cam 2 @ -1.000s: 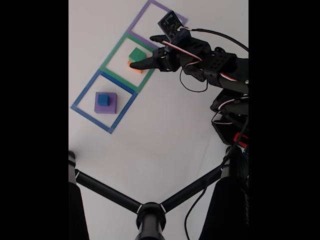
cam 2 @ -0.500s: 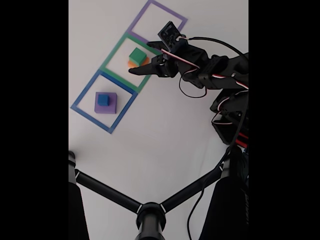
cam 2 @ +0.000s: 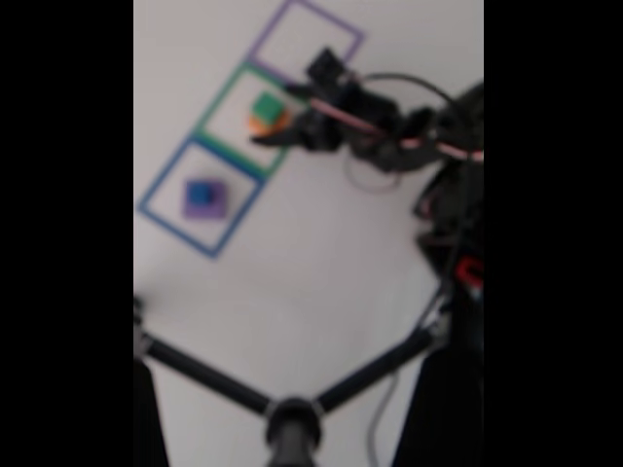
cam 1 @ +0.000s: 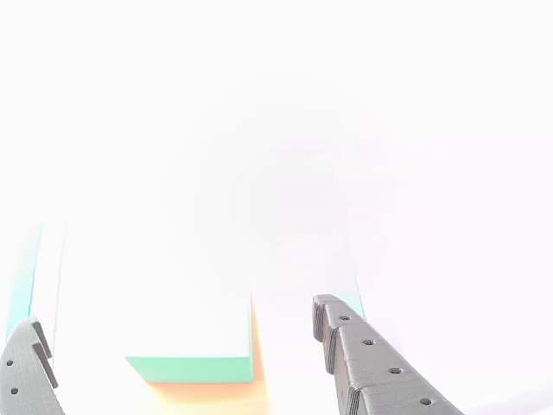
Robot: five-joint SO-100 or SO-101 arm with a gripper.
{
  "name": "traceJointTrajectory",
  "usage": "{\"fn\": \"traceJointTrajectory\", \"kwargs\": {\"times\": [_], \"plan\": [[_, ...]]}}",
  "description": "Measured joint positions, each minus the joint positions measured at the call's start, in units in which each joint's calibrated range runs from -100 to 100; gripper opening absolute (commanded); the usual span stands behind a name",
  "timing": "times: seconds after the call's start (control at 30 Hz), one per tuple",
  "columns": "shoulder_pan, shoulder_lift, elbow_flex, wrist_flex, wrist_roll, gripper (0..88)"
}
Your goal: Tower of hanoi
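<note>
A green block (cam 1: 190, 369) sits on top of an orange block (cam 1: 207, 393) at the bottom of the washed-out other view. My gripper (cam 1: 177, 316) is open, with one grey finger (cam 1: 26, 372) to the left of the stack and the other finger (cam 1: 371, 367) to its right, neither touching it. The blurred fixed view shows the same green block (cam 2: 265, 105) on the orange block (cam 2: 259, 125) inside the green taped square (cam 2: 216, 102), and my gripper (cam 2: 280, 115) beside them. A blue block (cam 2: 201, 191) rests on a purple block (cam 2: 204, 207) in the blue taped square (cam 2: 161, 185).
A purple taped square (cam 2: 336, 29) with nothing in it lies beyond the green one. Black tripod legs (cam 2: 204, 375) cross the lower part of the fixed view. The arm's body and its cables (cam 2: 453, 204) stand at the right.
My gripper's fingers have shifted slightly down the fixed view next to the green and orange stack, and the arm has lifted a little. The blocks have not moved. The picture has gone blurry.
</note>
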Motion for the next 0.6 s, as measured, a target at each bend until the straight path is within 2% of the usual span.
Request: {"fn": "traceJointTrajectory", "kwargs": {"times": [0.6], "plan": [[-2.21,2.87,-1.65,-1.77,0.2,34.2]]}}
